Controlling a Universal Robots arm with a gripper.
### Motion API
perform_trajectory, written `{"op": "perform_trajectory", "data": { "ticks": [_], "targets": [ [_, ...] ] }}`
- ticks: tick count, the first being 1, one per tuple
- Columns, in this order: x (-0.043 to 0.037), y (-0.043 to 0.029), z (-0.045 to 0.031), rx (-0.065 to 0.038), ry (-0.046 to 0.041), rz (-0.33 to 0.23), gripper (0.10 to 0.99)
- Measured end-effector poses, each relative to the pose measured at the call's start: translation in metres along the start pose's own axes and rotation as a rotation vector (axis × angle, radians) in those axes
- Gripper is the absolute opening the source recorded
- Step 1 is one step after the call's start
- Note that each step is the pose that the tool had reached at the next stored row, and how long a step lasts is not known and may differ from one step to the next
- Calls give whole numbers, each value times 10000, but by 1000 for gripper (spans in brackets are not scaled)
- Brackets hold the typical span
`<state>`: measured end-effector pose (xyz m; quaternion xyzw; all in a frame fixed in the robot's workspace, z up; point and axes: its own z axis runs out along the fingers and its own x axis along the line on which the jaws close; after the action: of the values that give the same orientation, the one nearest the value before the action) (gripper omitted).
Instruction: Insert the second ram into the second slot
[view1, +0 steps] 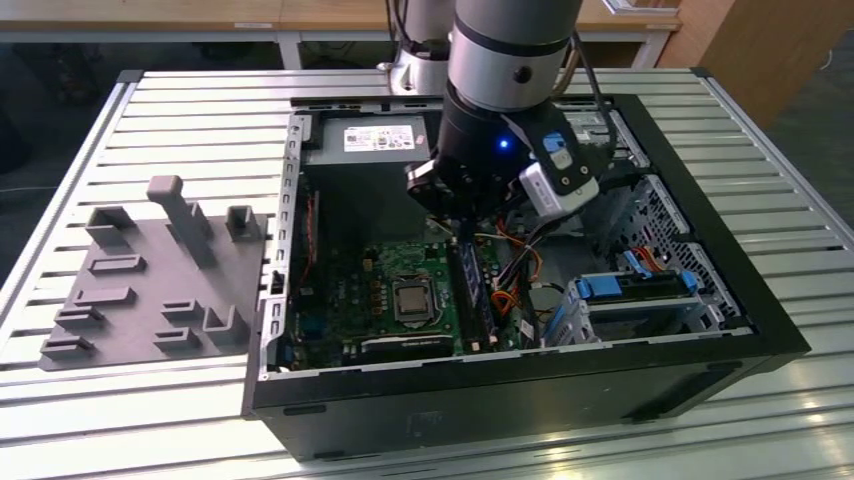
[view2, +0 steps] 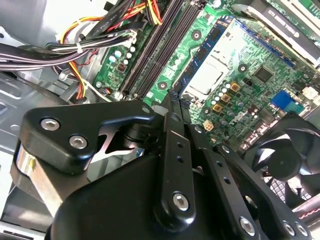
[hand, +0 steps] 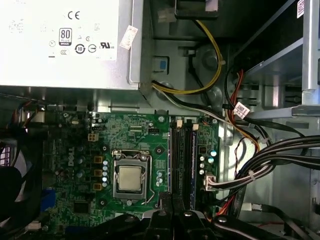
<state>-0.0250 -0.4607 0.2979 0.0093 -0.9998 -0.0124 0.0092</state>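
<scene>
One blue ram strip (view2: 206, 56) stands on edge in the black motherboard slots (view2: 152, 55) beside the processor socket (hand: 130, 177), its far end under the gripper (view2: 169, 102), whose fingers are drawn together.

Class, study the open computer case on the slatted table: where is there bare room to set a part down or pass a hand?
Free: bare table slats between the grey fixture plate and the far edge, and in front of the case. Crowded: inside it, where the gripper hangs over the RAM slots with cable bundles beside them.
</scene>
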Motion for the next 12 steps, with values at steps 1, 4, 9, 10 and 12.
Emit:
{"op": "perform_trajectory", "data": {
  "ticks": [1, 4, 9, 10, 12],
  "targets": [
    [-1, 0, 8, 2, 2, 8, 118],
    [-2, -19, 26, 4, 3, 22, 118],
    [-2, -46, 73, -2, -2, 200, 118],
    [-3, -46, 86, -4, -4, 290, 118],
    [-4, -47, 108, -4, -5, 359, 118]
  ]
}}
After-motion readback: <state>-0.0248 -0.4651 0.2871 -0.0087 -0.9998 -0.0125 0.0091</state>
